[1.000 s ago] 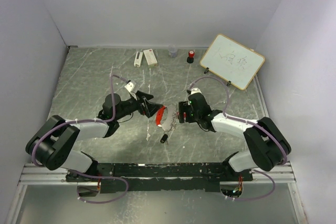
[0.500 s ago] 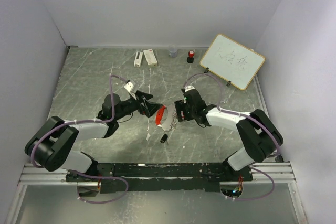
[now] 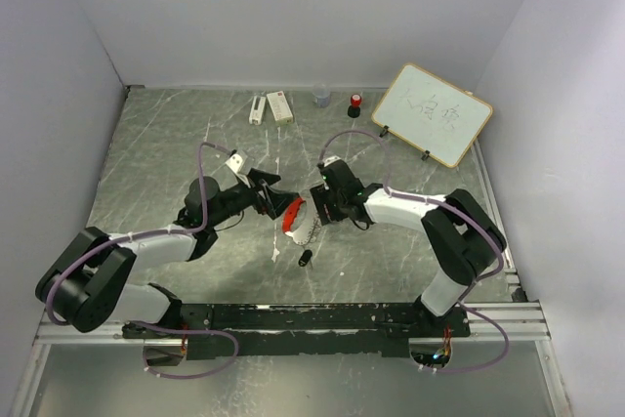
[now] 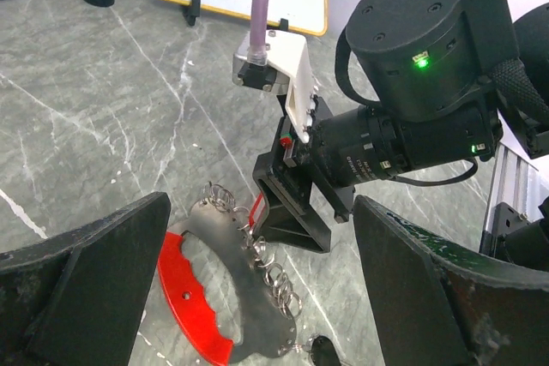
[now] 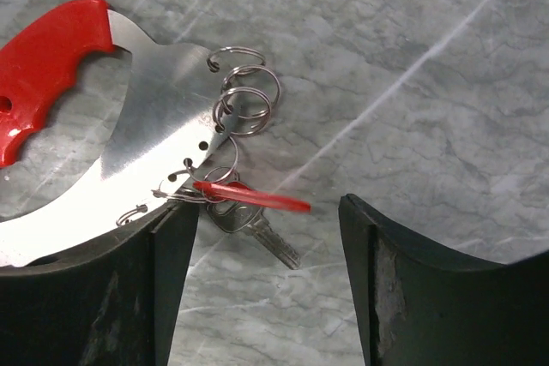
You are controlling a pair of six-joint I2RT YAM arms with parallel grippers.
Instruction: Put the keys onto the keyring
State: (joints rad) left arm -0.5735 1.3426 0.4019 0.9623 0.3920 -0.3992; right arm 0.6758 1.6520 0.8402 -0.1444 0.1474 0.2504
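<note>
Keyring (image 5: 150, 117) flat on table (image 3: 166, 144); red-tagged key (image 5: 257, 201) at its small rings, black-tagged key (image 3: 305, 259) just beside. Left gripper (image 3: 280, 199) jaws wide, empty. Right gripper (image 5: 266, 212) jaws apart, astride the red-tagged key, not clamped.

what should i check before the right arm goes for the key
1. Left fingers open and empty: ok.
2. Right fingers open, with the red-tag key showing in the gap between them: ok.
3. Red-tag key gripped: not ok, the fingers are not closed on it.
4. Keyring lying flat on the table between the two arms: ok.
5. Red-tag key already threaded on one of the split rings: cannot tell, they overlap.
6. Black-tag key joined to the keyring: cannot tell, too small.
</note>
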